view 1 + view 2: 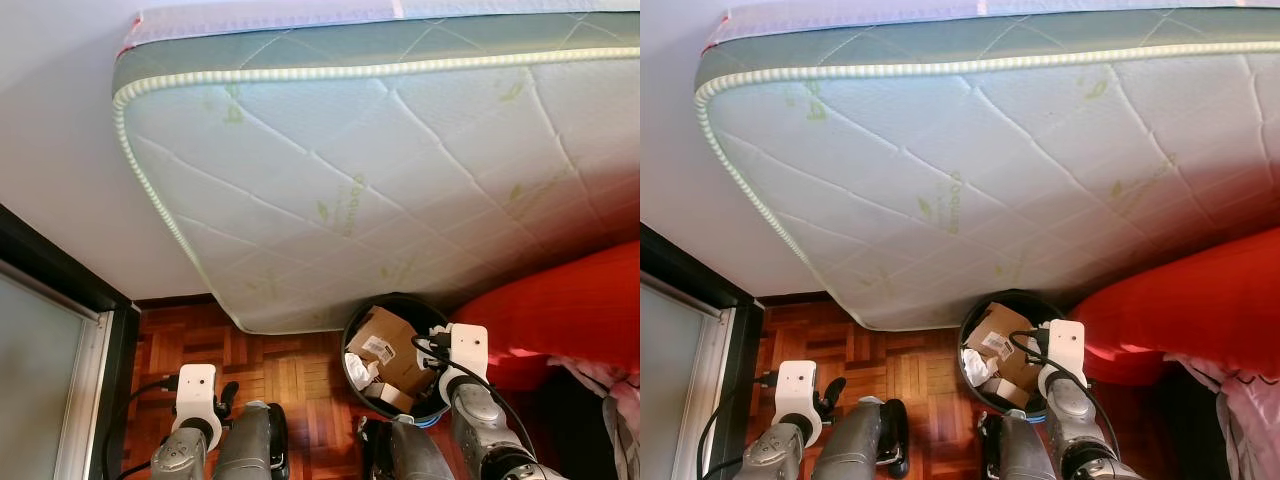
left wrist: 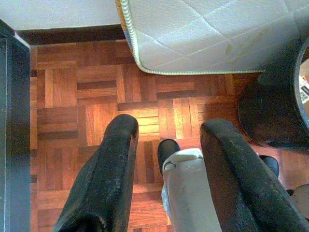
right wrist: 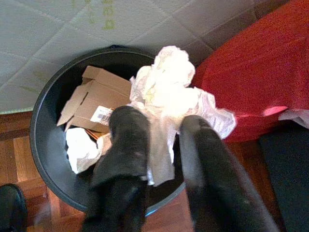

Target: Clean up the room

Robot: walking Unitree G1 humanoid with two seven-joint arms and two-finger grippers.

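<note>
My right gripper (image 3: pixel 161 121) is shut on a crumpled white paper wad (image 3: pixel 169 87) and holds it over the right side of a round black bin (image 3: pixel 46 145). Inside the bin lie a flattened cardboard box (image 3: pixel 94 104) with a label and another white paper ball (image 3: pixel 79 147). In the eye views the bin (image 1: pixel 352 375) stands on the parquet at the foot of the mattress, with my right arm (image 1: pixel 470 400) at its near right edge. My left gripper (image 2: pixel 169 128) hangs open and empty above the floor, left of the bin.
A large white quilted mattress (image 1: pixel 380 170) leans against the wall over the bin. A red cushion (image 1: pixel 575 305) lies right of the bin, with pale fabric (image 1: pixel 610 390) beside it. A dark door frame (image 1: pixel 110 360) borders the left. Bare parquet (image 1: pixel 280 365) lies between.
</note>
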